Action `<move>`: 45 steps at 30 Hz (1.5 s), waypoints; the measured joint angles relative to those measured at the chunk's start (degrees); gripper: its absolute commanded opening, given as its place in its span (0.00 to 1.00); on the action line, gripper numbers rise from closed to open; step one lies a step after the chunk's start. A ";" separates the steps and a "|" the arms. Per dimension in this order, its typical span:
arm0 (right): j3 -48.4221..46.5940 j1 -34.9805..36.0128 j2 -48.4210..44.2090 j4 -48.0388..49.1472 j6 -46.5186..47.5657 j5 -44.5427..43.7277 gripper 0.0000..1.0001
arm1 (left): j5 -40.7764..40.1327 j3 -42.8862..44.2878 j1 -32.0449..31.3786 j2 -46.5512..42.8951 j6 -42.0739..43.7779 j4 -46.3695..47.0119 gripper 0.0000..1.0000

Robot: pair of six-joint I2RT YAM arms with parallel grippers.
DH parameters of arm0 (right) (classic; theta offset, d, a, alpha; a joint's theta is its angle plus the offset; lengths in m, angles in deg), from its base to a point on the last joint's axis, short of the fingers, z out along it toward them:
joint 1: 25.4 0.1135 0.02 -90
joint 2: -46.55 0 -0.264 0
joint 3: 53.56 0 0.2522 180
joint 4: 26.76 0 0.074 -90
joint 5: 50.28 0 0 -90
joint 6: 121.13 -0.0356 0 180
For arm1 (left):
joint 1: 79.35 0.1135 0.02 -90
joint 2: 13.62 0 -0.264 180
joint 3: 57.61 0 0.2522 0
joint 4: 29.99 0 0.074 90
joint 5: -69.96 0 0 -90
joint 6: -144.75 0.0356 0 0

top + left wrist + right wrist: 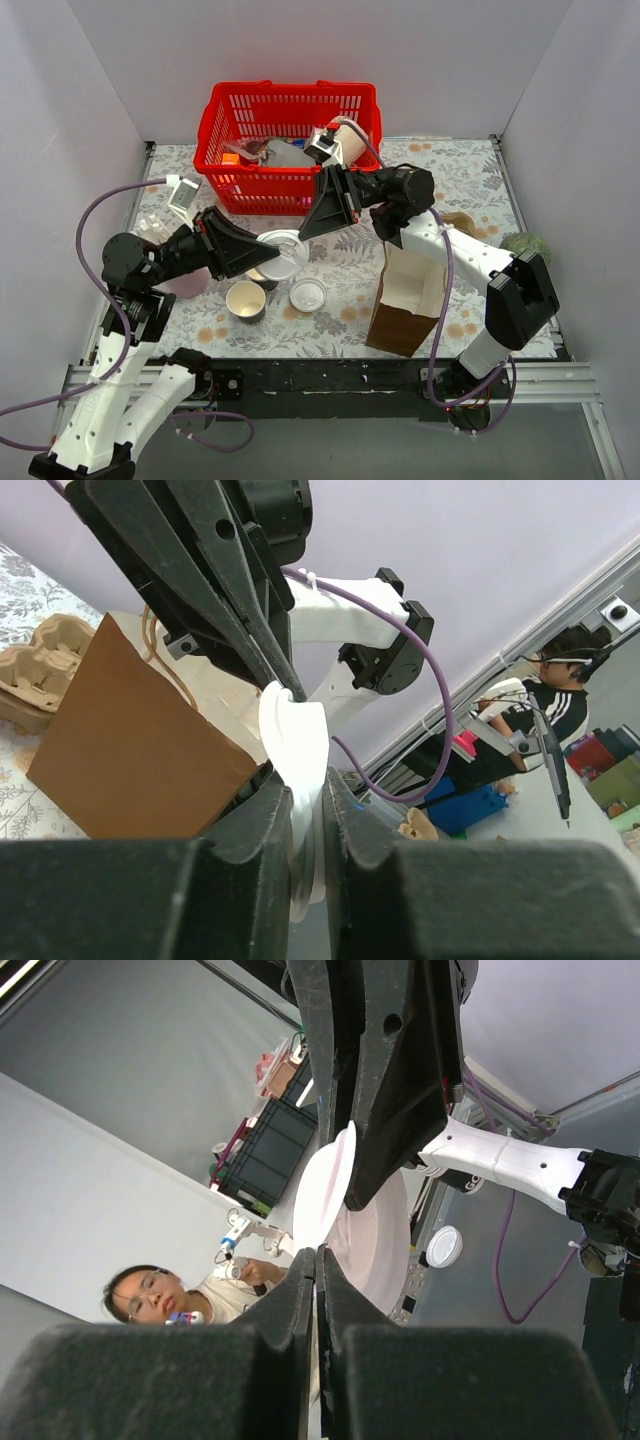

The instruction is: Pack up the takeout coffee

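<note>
A round white lid (285, 250) hangs tilted above the table between both grippers. My left gripper (272, 255) is shut on its near edge; in the left wrist view the lid (295, 740) is squeezed between my left gripper's (308, 790) pads. My right gripper (305, 232) pinches the opposite rim, and in the right wrist view the lid (370, 1230) runs into my right gripper's (318, 1252) shut jaws. A dark paper cup (262, 278) stands right under the lid, mostly hidden. A takeout coffee with its lid seated is out of view.
A lidless dark cup (246, 300) and a loose white lid (308, 295) sit in front of the held lid. An open brown paper bag (405, 300) stands to the right. A red basket (290, 140) holding items is behind. A pink object (188, 283) lies under the left arm.
</note>
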 measured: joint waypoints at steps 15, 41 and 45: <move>1.16 -8.63 -10.91 -46.25 39.23 -10.69 0.87 | -14.80 -0.07 0.00 -4.04 0.90 -15.15 0.00; 10.64 7.15 -9.94 -71.25 66.77 -36.26 0.79 | -31.65 -9.25 0.00 -10.12 -1.18 -33.59 0.00; 11.39 7.30 -9.66 -68.37 63.80 -36.02 0.74 | -31.98 -9.25 0.00 -10.12 -1.33 -33.55 0.00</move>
